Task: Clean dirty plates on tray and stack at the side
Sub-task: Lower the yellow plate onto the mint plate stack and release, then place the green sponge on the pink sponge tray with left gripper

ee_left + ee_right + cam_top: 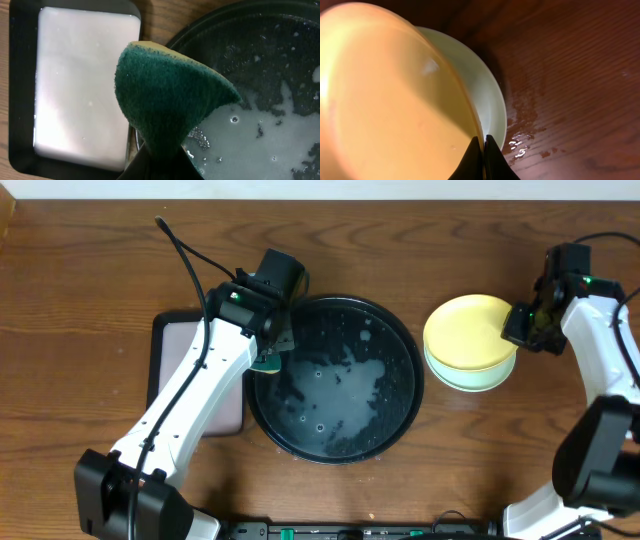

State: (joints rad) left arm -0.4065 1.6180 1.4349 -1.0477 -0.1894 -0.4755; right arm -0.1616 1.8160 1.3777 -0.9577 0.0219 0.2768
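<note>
The large round black tray (395,405) sits mid-table with soapy water pooled in it and no plate on it. My left gripper (270,352) is shut on a green-and-yellow sponge (170,97) over the tray's left rim (210,30). My right gripper (518,320) is shut on the right rim of the pale yellow plate (470,330), which is held above a pale aqua plate (472,380) to the right of the tray. In the right wrist view the fingers (482,150) pinch the yellow plate's (385,100) edge, with the aqua plate (480,85) beneath. I cannot tell whether a third plate lies in the stack.
A smaller rectangular black-rimmed tray (160,340) with a pale pink inside (80,80) lies left of the round tray, under my left arm. Water drops wet the wooden table (525,140) beside the plate stack.
</note>
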